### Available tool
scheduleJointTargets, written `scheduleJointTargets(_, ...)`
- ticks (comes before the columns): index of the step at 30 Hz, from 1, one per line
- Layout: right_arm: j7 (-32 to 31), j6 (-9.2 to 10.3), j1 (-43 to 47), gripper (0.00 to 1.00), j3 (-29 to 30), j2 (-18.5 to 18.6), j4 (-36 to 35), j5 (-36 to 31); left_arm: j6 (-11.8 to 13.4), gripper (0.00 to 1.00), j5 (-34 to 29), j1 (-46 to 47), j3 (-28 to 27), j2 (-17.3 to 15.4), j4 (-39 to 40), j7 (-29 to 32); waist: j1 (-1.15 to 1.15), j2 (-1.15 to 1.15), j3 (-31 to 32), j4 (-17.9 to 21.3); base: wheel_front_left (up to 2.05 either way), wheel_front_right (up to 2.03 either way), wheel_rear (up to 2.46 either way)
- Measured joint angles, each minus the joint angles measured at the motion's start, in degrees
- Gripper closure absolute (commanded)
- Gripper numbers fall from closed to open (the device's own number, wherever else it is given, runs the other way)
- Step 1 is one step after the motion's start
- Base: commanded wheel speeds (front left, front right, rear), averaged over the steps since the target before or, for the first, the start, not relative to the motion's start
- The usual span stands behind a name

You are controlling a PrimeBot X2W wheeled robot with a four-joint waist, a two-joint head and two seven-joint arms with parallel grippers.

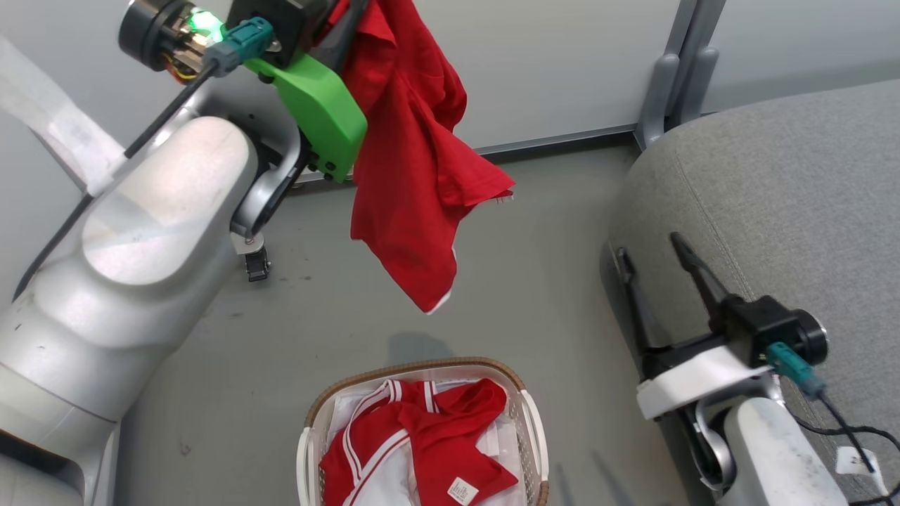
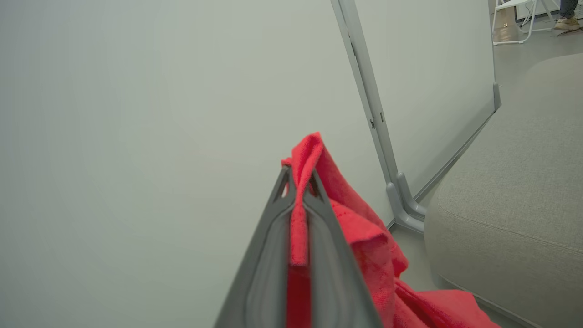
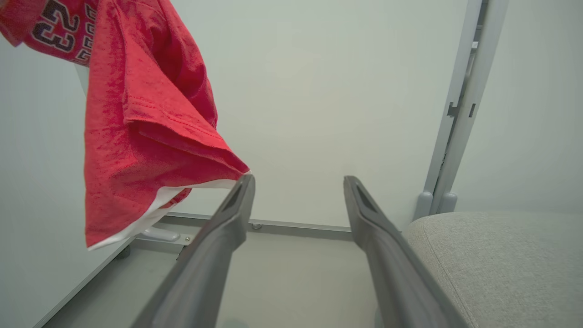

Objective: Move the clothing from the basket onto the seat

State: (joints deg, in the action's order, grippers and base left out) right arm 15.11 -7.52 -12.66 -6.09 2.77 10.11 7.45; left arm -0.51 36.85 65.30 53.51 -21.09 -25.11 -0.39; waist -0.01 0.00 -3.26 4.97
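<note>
Up at your left, your left gripper [image 2: 298,173] is clenched on a fold of the red T-shirt [image 1: 415,176], which hangs free with its lower hem well above the basket [image 1: 534,422] rim. A striped red garment [image 1: 415,436] lies inside the basket. Bare floor [image 1: 562,232] runs between basket and seat [image 1: 794,197]. Your right gripper [image 1: 650,247] stands spread wide, holding nothing, at the seat's rounded edge.

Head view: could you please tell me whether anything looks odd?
Nothing is damaged or spilled. One red shirt hangs from the shut left hand, short of the sofa; a striped garment lies crumpled in the basket.
</note>
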Motion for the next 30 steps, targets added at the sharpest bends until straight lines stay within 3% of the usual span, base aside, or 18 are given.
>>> scheduleJointTargets(13,0.0,-0.01,-11.7,0.0,-9.0,0.0,12.1,-10.4,-0.3,1.0,0.0,1.7,1.1,2.5,1.6,0.6,0.0,0.0,0.5,-2.3,0.0,0.0,0.0)
scheduleJointTargets(30,0.0,-0.01,-20.1,0.0,-17.4,0.0,19.0,-11.8,-2.5,1.0,0.6,1.6,4.2,4.7,6.4,-0.3,0.0,0.0,1.3,-5.1,0.0,0.0,0.0)
